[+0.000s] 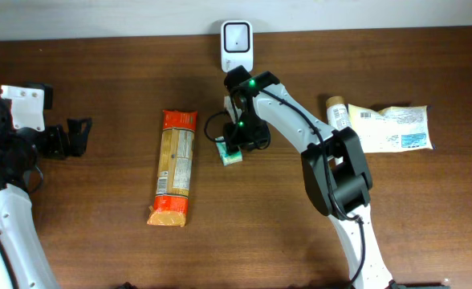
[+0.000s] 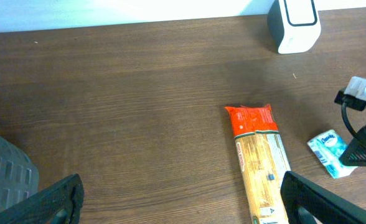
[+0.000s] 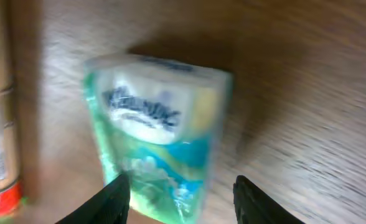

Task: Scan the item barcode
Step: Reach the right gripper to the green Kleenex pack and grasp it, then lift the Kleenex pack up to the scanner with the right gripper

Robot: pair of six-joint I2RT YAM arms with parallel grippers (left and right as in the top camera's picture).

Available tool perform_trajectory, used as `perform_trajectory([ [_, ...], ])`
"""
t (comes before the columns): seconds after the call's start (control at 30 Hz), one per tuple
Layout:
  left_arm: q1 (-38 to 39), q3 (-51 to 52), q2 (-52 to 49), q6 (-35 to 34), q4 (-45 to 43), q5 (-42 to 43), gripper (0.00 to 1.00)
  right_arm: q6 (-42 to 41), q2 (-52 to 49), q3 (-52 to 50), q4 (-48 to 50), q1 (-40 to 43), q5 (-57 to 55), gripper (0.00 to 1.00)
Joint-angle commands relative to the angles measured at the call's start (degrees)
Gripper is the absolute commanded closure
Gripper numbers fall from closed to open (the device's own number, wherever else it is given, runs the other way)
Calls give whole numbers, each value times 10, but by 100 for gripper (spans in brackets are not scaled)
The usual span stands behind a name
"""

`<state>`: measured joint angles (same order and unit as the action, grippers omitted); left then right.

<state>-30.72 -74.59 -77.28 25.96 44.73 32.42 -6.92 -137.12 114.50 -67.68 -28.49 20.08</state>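
The item is a small green-and-blue tissue pack (image 1: 232, 156) lying on the wooden table, just right of the pasta packet. In the right wrist view the pack (image 3: 155, 124) fills the middle, blurred. My right gripper (image 3: 182, 186) hangs over its near end with the jaws apart: the left finger is at the pack's edge and the right finger stands clear of it. The white barcode scanner (image 1: 237, 44) stands at the table's back edge, a little behind that gripper (image 1: 238, 143). My left gripper (image 1: 79, 136) rests far to the left, wide open and holding nothing (image 2: 183, 202).
A long pasta packet (image 1: 174, 167) with a red end lies left of the tissue pack. At the right lie a white-and-yellow packet (image 1: 396, 128) and a small tube (image 1: 336, 108). A grey basket (image 2: 5, 177) shows at the left wrist view's lower left.
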Motion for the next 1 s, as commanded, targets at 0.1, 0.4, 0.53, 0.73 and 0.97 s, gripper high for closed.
perform_trajectory([
  [0.1, -2, -5, 1, 9, -1, 8, 1, 15, -32, -17, 17, 4, 102, 57],
  [0.4, -2, -5, 1, 9, -1, 8, 1, 8, -35, -17, -16, 52, 149, 96],
  [0.53, -2, -5, 1, 9, -1, 8, 1, 140, 3, 3, -74, 91, 356, 96],
  [0.73, -2, -5, 1, 9, -1, 8, 1, 252, 73, 10, -142, 160, 567, 96],
  [0.97, -2, -5, 1, 9, -1, 8, 1, 316, 131, 11, -191, 194, 682, 96],
])
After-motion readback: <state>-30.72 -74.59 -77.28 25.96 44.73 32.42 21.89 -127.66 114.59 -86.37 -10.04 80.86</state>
